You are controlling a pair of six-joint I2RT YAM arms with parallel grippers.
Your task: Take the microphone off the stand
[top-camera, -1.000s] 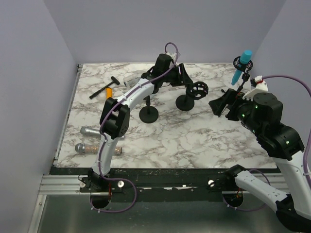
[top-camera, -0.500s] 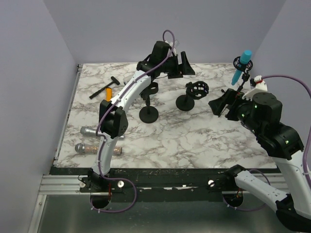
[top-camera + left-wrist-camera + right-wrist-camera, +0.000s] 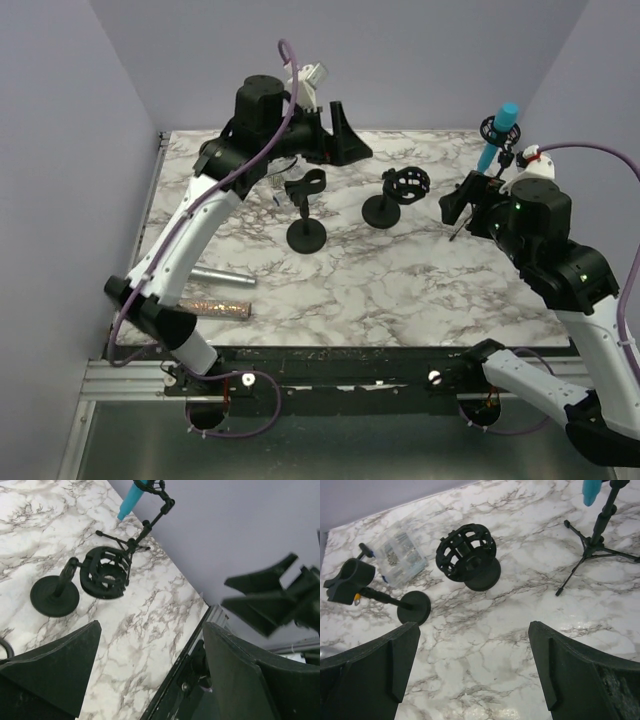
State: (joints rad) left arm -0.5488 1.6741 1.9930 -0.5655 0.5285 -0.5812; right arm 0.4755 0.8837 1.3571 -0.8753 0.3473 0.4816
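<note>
The blue microphone [image 3: 497, 137] sits at the upper right of the top view, tilted through the ring mount of its tripod stand [image 3: 594, 542], head end uppermost, so nothing of the removal is done yet. The right gripper [image 3: 458, 200] hovers just left of the tripod and lower than the mount, its claw spread wide and empty; its wrist view shows only bare marble table [image 3: 400, 290] between the fingers, with the tripod legs at the upper right. The left gripper [image 3: 352, 135] hangs high at the upper centre of the top view, also released and holding nothing, well apart from the microphone. Two other stands, a clip stand [image 3: 305, 212] and a cage-mount stand [image 3: 398, 192], stand empty in mid-table, and a silver microphone [image 3: 222, 275] and a glittery microphone [image 3: 215, 307] lie at the lower left. This looks like the approach step, most likely for the right arm. The next move calls for lifting the claw to the microphone's body, turning it square across the tilted barrel, clamping, then drawing along the barrel's axis; the tripod looks light and could tip if pulled sideways.
</note>
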